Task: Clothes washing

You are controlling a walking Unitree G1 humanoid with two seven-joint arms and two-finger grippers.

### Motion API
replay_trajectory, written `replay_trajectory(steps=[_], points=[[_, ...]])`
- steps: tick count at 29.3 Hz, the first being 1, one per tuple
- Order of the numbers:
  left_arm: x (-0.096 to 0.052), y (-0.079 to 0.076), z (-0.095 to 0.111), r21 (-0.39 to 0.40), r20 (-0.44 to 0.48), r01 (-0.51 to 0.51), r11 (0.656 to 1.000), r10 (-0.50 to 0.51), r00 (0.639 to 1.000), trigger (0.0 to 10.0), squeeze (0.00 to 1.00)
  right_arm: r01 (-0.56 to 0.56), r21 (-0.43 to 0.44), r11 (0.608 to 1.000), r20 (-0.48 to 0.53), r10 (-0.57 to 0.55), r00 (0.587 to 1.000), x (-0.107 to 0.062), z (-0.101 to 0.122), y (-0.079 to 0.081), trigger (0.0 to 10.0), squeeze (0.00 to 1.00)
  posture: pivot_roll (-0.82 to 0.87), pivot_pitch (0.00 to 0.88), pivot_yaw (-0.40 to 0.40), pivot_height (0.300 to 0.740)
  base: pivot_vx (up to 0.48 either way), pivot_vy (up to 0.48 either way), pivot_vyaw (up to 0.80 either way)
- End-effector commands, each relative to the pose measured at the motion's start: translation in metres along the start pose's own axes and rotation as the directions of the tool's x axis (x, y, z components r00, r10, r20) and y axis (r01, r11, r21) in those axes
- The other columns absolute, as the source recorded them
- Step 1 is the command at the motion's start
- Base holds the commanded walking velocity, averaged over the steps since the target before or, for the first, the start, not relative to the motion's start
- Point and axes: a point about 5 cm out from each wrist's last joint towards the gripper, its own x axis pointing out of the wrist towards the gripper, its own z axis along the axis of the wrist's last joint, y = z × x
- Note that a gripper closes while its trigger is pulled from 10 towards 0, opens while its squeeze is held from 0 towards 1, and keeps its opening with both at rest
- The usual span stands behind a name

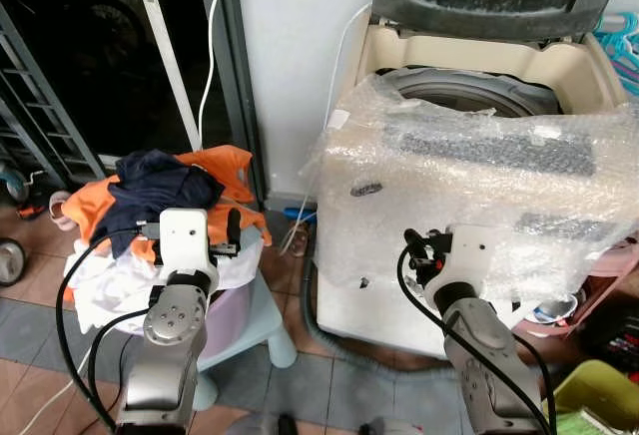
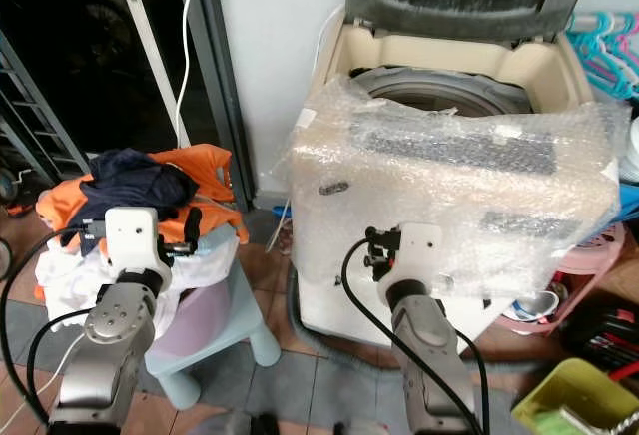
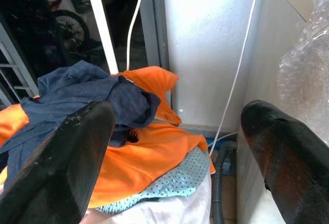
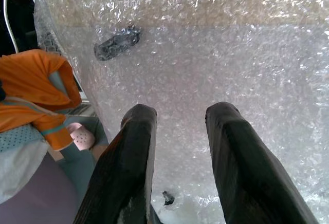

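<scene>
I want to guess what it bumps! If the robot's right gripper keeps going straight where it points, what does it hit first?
Most likely the bubble wrap covering the washing machine's front. The right gripper points right at it, with nothing between.

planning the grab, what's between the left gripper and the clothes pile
Nothing: in the left wrist view the open left gripper looks straight onto the clothes pile, no object in the gap.

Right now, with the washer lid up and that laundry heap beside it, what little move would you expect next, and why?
Probably the left end effector eases down onto the navy garment topping the pile. Its fingers are spread wide just above the clothes, nothing is held, and the washing machine already stands open.
</scene>
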Motion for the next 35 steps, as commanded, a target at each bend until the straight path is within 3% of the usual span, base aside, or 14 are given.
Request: replay_trajectory(steps=[1, 15, 21, 25, 31, 32, 33, 35], points=[[0.002, 0.006, 0.002, 0.027, 0.009, -0.008, 1.000, 0.008, 1.000, 10.0, 0.00, -0.032, 0.012, 0.999, 0.033, 0.032, 0.999, 0.003, 0.009, 0.007, 10.0, 0.00, -0.08, 0.000, 0.029, 0.740, 0.000, 0.000, 0.78], [0.009, 0.002, 0.006, 0.027, 0.016, -0.092, 0.995, 0.091, 0.996, 10.0, 0.00, -0.062, 0.004, 0.998, 0.036, 0.062, 0.997, 0.012, 0.010, 0.012, 10.0, 0.00, 0.00, 0.000, 0.005, 0.740, 0.000, 0.000, 0.78], [0.001, 0.008, 0.011, 0.025, 0.025, -0.067, 0.997, 0.067, 0.997, 10.0, 0.00, -0.123, -0.072, 0.990, 0.070, 0.128, 0.989, 0.011, 0.018, 0.025, 10.0, 0.00, 0.01, 0.036, -0.005, 0.740, 0.000, 0.000, 0.77], [0.001, 0.009, 0.000, 0.002, -0.017, -0.081, 0.997, 0.081, 0.997, 10.0, 0.00, -0.095, -0.070, 0.993, 0.029, 0.097, 0.995, 0.010, 0.009, 0.021, 10.0, 0.00, 0.00, 0.016, -0.012, 0.740, 0.000, 0.000, 0.77], [0.009, 0.012, 0.004, -0.012, 0.007, -0.039, 0.999, 0.039, 0.999, 10.0, 0.00, -0.064, -0.104, 0.992, 0.024, 0.067, 0.997, 0.012, 0.009, 0.014, 10.0, 0.00, -0.03, 0.000, -0.026, 0.740, 0.000, 0.000, 0.12], [0.013, 0.013, 0.005, -0.013, 0.013, -0.037, 0.999, 0.037, 0.999, 10.0, 0.00, -0.055, -0.098, 0.994, 0.028, 0.058, 0.998, 0.013, 0.009, 0.009, 10.0, 0.58, -0.03, 0.000, -0.024, 0.740, 0.266, 0.000, 0.00], [0.014, 0.013, 0.007, -0.012, 0.015, -0.035, 0.999, 0.036, 0.999, 10.0, 0.00, -0.053, -0.094, 0.994, 0.032, 0.056, 0.998, 0.013, 0.009, 0.008, 10.0, 1.00, -0.04, 0.000, -0.024, 0.740, 0.270, 0.000, 0.00], [0.015, 0.013, 0.008, -0.011, 0.016, -0.034, 0.999, 0.034, 0.999, 10.0, 0.00, -0.049, -0.098, 0.994, 0.035, 0.053, 0.998, 0.013, 0.010, 0.007, 10.0, 1.00, -0.04, 0.000, -0.022, 0.740, 0.274, 0.000, 0.00]])
